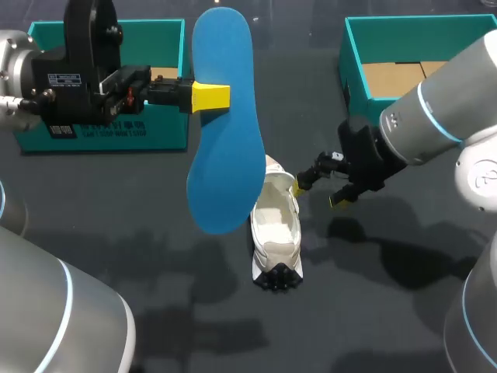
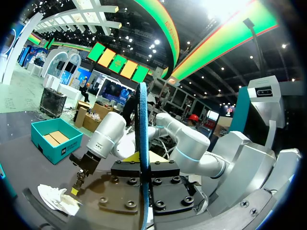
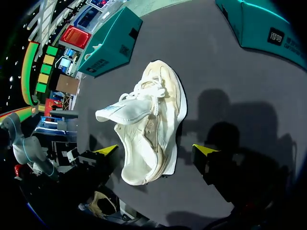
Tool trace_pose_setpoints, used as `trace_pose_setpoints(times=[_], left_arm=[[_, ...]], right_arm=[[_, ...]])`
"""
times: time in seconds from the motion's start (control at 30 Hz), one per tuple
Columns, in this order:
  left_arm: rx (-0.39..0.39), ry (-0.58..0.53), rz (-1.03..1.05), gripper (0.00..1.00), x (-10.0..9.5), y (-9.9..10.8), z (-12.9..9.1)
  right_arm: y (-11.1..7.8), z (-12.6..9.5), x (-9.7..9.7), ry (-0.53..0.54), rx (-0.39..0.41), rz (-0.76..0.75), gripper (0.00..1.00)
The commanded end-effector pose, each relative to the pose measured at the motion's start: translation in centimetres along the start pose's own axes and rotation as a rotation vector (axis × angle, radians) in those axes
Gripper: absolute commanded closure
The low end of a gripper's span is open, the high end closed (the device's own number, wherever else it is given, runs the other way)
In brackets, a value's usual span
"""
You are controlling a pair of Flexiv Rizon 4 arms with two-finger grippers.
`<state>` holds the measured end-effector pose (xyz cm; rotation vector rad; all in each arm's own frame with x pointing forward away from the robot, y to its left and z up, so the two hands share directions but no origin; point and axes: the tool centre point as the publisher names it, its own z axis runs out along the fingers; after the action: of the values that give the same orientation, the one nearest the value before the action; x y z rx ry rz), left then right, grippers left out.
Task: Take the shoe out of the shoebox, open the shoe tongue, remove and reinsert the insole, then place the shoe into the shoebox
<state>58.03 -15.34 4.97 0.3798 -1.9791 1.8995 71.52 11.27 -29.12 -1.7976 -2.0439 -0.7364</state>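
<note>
Since the blue insole (image 1: 225, 140) hangs clear of the shoe (image 1: 276, 225), clamped from both faces near one long edge by the left gripper (image 1: 211, 97), I judge the removal done and reinsertion the step in hand. The shoe stands on its sole on the dark table (image 1: 155, 249), outside both teal boxes, with the left shoebox (image 1: 155, 132) and the right shoebox (image 1: 353, 78) well apart from it. Its long axis runs from my side of the table to the far side. The right wrist view suggests the toe points to the far side, toward the boxes, and the heel toward me. The tongue (image 3: 125, 111) is folded up and aside, so the mouth is open. In the head view the insole's long axis follows roughly the same line, its broad forefoot end low and overlapping the shoe's side, its narrow heel end high. How steeply it tilts I cannot tell. The right gripper (image 1: 318, 193) is spread wide and grasps nothing, poised by the shoe's rear half. Next, I judge, the forefoot end must be steered into the mouth and slid toward the toe, perhaps with the right gripper steadying the shoe.
</note>
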Motion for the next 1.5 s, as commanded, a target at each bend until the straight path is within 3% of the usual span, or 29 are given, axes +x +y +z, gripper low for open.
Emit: trace_pose_setpoints(times=[0.03, 0.37, 0.63, 1.0, 1.23, 1.4, 1.5], left_arm=[[0.0, 0.001, 0.0, 1.0, -0.1, 0.0, 0.2], [0.0, 0.001, 0.0, 1.0, -0.1, 0.0, 0.2], [0.0, 0.001, 0.0, 1.0, -0.1, 0.0, 0.2], [0.0, 0.001, 0.0, 1.0, -0.1, 0.0, 0.2], [0.009, -0.018, 0.269, 1.0, -0.5, -0.1, 0.7], [0.03, 0.004, 0.404, 1.0, -2.0, -0.3, 0.7], [0.093, -0.04, 0.728, 1.0, -2.7, -0.6, 0.7]], right_arm=[[-0.4, -4.8, 0.3, 0.061, -0.011, -0.021, 0.0], [-0.4, -4.8, 0.3, 0.061, -0.011, -0.021, 0.0], [1.4, -7.6, 1.2, 0.324, -0.051, -0.09, 0.0], [1.5, -7.8, 1.3, 0.322, -0.048, -0.089, 0.0], [3.2, -8.8, 1.2, 0.479, -0.049, 0.0, 0.0], [3.6, -9.3, 2.0, 0.51, -0.028, 0.011, 0.0], [3.8, -9.6, 2.4, 0.562, -0.018, 0.024, 0.0]])
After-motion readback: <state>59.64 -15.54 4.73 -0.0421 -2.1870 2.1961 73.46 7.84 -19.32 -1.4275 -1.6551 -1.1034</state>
